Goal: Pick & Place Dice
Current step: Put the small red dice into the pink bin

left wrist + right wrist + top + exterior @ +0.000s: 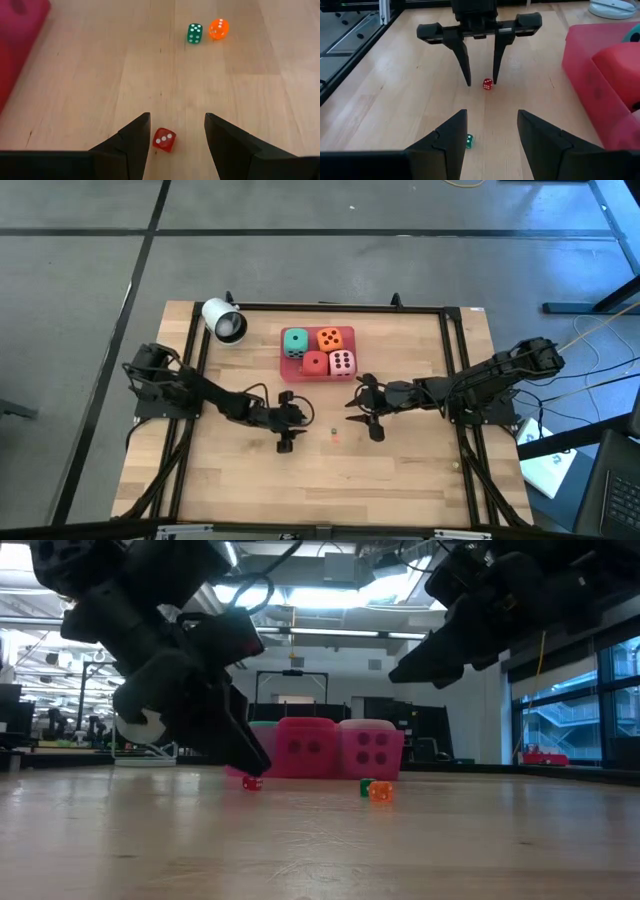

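Three tiny dice lie on the wooden table: a red one (164, 140), a green one (195, 33) and an orange one (219, 28). My left gripper (175, 120) is open and slants down, with one finger on each side of the red die (487, 84); its tips are just above the die, touching nothing. My right gripper (492, 112) faces it, open and higher above the table, with the green die (469, 141) beside one finger. At the back, a teal (295, 341), an orange (330, 338), a red (315, 363) and a pale pink (342, 362) large soft die sit on a pink tray (286, 368).
A white roll (224, 320) lies at the table's far left. A black frame rail (450, 380) runs around the tabletop. Bare wood stretches from the grippers to the near edge (330, 500).
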Robot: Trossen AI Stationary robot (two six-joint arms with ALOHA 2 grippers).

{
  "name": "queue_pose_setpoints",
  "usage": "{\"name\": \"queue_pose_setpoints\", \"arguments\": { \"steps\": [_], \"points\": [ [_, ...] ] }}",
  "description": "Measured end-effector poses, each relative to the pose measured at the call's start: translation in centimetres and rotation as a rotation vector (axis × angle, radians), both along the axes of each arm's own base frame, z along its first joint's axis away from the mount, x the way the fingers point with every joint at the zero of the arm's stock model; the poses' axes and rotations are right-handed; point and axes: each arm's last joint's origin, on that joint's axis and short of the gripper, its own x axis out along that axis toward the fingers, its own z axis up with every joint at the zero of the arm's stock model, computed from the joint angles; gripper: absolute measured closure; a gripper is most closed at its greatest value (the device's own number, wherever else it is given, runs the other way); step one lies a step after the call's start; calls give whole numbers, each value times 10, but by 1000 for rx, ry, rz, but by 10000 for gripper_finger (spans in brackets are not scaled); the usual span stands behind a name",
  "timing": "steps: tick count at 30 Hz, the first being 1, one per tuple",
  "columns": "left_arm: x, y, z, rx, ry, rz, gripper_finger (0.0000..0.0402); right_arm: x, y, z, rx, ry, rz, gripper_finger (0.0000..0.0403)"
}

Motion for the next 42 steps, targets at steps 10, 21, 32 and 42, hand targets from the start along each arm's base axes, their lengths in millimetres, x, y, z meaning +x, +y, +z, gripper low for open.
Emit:
{"name": "queue_pose_setpoints", "arguments": {
  "steps": [10, 21, 32, 42],
  "points": [
    [-1, 2, -4, 17, 34, 5, 219, 0, 0, 0, 2, 1, -1, 229],
    [-1, 14, -7, -40, 87, 16, 219, 0, 0, 0, 2, 1, -1, 229],
    [-1, 15, -7, -39, 87, 15, 219, 0, 0, 0, -4, 1, 2, 229],
    [-1, 14, -7, -52, 89, -1, 252, 0, 0, 0, -4, 1, 2, 229]
  ]
}}
